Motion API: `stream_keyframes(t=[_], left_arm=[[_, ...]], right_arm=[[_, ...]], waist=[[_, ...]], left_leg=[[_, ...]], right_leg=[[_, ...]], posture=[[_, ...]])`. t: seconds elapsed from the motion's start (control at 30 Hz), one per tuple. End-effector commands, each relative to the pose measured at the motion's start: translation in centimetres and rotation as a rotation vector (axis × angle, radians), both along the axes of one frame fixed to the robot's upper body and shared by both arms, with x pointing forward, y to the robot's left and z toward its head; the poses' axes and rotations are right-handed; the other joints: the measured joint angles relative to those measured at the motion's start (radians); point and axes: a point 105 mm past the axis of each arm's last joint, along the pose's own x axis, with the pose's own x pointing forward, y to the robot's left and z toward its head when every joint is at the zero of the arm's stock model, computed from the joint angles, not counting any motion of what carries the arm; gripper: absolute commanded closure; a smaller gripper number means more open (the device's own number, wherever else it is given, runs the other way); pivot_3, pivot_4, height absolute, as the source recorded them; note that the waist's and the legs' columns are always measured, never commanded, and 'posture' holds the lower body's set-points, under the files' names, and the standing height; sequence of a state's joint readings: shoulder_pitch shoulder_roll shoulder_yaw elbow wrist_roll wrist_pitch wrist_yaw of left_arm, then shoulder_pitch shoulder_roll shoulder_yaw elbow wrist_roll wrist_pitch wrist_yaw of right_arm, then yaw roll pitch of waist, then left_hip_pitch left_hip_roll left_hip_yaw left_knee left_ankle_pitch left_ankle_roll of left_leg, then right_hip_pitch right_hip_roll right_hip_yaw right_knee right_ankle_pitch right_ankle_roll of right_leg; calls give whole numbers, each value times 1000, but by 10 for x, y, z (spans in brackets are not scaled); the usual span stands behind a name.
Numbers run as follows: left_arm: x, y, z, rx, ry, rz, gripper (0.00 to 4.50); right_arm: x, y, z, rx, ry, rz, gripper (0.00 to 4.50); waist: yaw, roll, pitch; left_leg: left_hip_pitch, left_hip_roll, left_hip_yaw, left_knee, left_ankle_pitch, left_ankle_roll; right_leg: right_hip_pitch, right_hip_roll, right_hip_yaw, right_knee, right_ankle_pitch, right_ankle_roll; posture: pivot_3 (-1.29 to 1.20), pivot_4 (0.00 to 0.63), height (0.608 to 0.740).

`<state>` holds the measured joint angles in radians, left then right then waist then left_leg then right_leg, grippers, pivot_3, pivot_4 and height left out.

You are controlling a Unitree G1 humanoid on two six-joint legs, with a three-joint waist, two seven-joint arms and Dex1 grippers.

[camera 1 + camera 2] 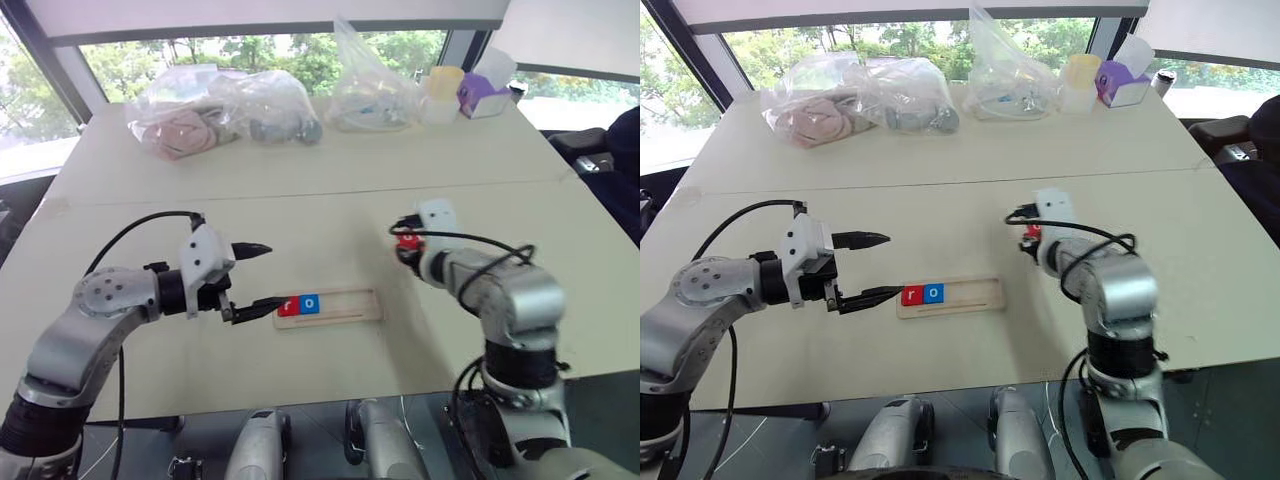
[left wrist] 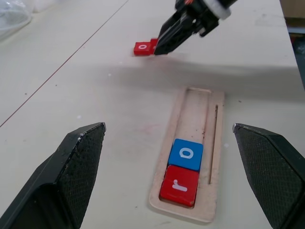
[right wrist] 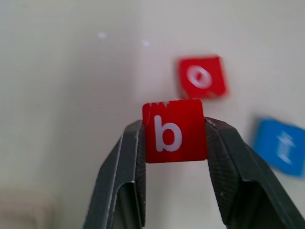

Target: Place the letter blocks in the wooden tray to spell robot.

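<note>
Two of five letters seated so far: red r block (image 2: 179,185) and blue o block (image 2: 186,154) side by side, touching, at the left end of the wooden tray (image 1: 350,306), leaving the remainder of the slot to their right bare. Third letter in hand: red b block (image 3: 174,130) clamped between the fingers of the right end effector (image 3: 174,138), lifted clear of the table (image 1: 330,225) at a spot to the right of the tray and a little farther off. Still loose on the table beneath that end effector: red o block (image 3: 201,77) and blue t block (image 3: 283,147), near each other, well apart from the tray. Left end effector (image 1: 250,282) spread wide, empty, hovering just left of the tray with its lower fingertip close to the r end; contact with the tray not discernible. Judged roughly two fifths done, with the b picked but not yet carried over. Left to do: b into the slot beside the blue o, then the red o, then the t.
</note>
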<state>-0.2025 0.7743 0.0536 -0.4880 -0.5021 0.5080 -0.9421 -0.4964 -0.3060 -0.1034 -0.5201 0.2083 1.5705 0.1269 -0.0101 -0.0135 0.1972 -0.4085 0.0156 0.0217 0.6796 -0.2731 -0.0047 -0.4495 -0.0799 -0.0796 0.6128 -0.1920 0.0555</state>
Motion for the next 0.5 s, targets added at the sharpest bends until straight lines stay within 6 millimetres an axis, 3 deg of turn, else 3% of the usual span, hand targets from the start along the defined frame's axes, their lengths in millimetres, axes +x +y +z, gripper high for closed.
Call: stream_keyframes(t=[0.03, 0.2, 0.5], left_arm=[[-1, -3, 6, -10, -34, -30, 0], [3, -3, 6, -3, -40, -48, 0], [8, -4, 9, 10, -51, -63, 0]], right_arm=[[-32, 1, -5, 23, -23, 21, 3345], [-47, 6, -19, 62, 0, -9, 3345], [-51, 7, -27, 105, 24, -49, 3345]], waist=[[0, 0, 0], [-7, 1, 1], [0, 1, 1]], left_leg=[[0, 0, 0, -1, 0, 0], [1, 2, 1, -1, 0, 0], [-1, 1, 1, 0, 0, 0]], right_leg=[[0, 1, -1, 0, 0, 0], [-3, 1, 0, 1, 0, -1], [-3, -1, 0, 0, 0, -1]], posture=[[0, 150, 740], [0, 150, 740], [0, 150, 740]])
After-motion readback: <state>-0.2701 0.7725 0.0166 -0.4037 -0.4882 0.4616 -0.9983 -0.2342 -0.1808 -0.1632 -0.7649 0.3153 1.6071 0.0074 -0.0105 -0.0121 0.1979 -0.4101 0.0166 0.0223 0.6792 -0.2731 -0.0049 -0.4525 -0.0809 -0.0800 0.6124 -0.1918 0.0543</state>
